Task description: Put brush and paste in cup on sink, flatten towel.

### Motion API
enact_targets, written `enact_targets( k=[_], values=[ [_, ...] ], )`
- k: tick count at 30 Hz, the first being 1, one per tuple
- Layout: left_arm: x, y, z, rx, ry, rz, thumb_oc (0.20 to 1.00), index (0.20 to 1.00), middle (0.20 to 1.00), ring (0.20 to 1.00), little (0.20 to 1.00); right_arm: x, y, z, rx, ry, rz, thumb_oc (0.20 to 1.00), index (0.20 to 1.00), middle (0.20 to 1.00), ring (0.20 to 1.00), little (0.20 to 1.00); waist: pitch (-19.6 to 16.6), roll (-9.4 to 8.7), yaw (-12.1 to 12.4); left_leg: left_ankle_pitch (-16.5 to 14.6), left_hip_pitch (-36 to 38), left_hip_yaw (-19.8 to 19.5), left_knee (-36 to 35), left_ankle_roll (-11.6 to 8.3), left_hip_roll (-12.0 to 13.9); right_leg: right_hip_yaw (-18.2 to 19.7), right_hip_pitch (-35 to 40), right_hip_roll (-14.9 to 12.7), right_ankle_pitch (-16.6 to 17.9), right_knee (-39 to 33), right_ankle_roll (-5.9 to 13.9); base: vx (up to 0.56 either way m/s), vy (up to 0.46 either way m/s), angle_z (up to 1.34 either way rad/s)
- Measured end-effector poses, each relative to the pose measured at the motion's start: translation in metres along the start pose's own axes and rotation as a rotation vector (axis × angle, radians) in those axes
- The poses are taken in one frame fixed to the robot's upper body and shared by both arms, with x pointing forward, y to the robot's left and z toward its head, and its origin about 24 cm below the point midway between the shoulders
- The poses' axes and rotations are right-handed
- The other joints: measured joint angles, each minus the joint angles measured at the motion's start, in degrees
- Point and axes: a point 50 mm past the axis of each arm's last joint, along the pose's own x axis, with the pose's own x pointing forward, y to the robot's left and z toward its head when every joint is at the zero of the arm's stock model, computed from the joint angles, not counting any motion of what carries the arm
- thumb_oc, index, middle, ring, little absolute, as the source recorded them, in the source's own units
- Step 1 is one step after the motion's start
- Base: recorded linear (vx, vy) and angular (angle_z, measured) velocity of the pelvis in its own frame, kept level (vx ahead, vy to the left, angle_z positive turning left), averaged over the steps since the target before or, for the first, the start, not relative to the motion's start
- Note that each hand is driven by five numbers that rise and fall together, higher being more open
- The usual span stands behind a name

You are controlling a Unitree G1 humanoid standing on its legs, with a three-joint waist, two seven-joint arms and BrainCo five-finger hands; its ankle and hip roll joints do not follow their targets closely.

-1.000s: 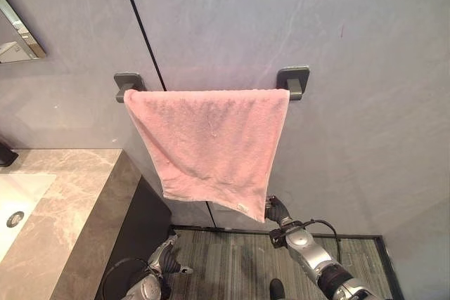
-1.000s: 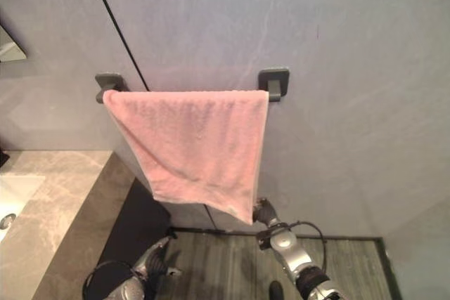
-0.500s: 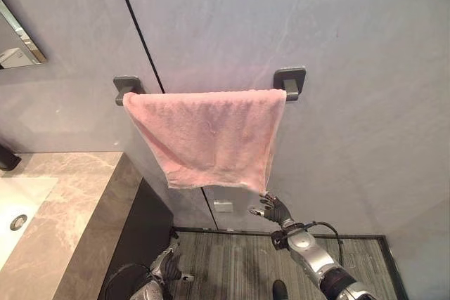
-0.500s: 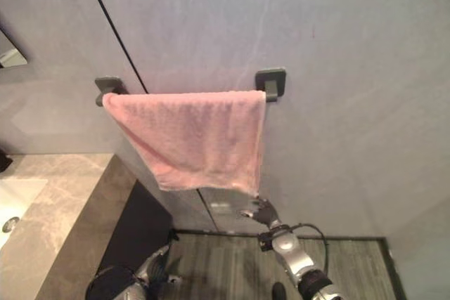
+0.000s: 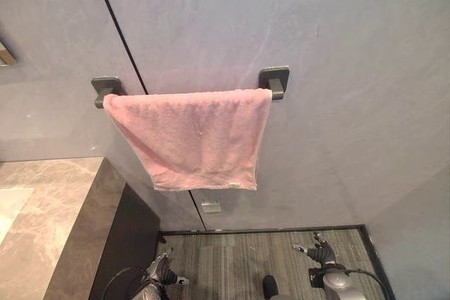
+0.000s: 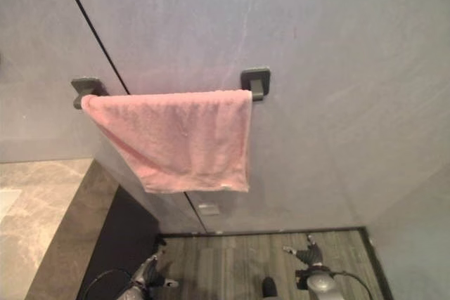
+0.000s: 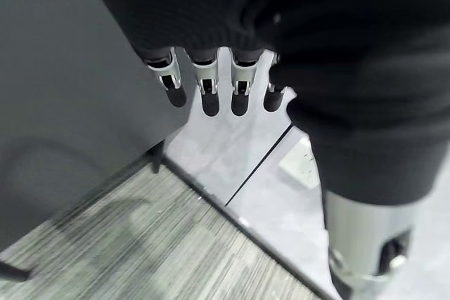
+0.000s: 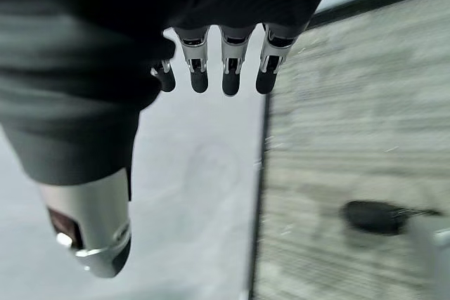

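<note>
A pink towel [image 5: 193, 138] hangs over a dark rail [image 5: 274, 82] on the grey wall, its lower edge level and its left side slanting. Nothing touches it. My right hand [image 5: 321, 253] is low over the floor, well below and right of the towel, open; its straight fingers [image 8: 225, 68] and thumb hold nothing. Low at the left, beside the dark cabinet side, is my left hand [image 5: 161, 272], also open, with straight fingers [image 7: 204, 89] and nothing in it.
A marble counter [image 5: 49, 216] runs along the left, with a pale sink edge [image 5: 8, 205] at the far left. Its dark side panel [image 5: 130, 237] drops to the grey plank floor [image 5: 239, 261]. A small white wall plate [image 5: 211, 206] sits under the towel.
My right hand let go of the towel's lower right corner and dropped down and right. The corner rose, leaving the lower edge level. The camera shifted to the right.
</note>
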Motion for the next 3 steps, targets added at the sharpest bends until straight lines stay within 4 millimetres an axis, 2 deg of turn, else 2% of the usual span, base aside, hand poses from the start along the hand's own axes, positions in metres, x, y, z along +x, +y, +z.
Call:
enact_targets(
  k=[2, 3],
  values=[
    [-0.005, -0.006, -0.010, -0.102, 0.054, -0.010, 1.000, 1.000, 1.000, 1.000, 1.000, -0.003, -0.007, -0.023, -0.064, 0.084, -0.026, 1.000, 1.000, 1.000, 1.000, 1.000, -0.2, -0.36, 0.2, -0.2, 0.0, 0.1, 0.0, -0.01, 0.0, 0.0, 0.0, 0.0, -0.1, 0.0, 0.06, 0.00, 0.000, 0.00],
    [-0.005, -0.007, -0.014, -0.153, 0.085, -0.010, 1.000, 1.000, 1.000, 1.000, 1.000, -0.003, -0.011, -0.028, -0.060, 0.112, -0.045, 1.000, 1.000, 1.000, 1.000, 1.000, -0.5, -0.17, 0.2, -0.3, 0.2, 0.1, 0.0, -0.03, 0.0, 0.0, 0.1, 0.0, -0.2, 0.0, 0.08, 0.00, 0.000, 0.00]
  ],
)
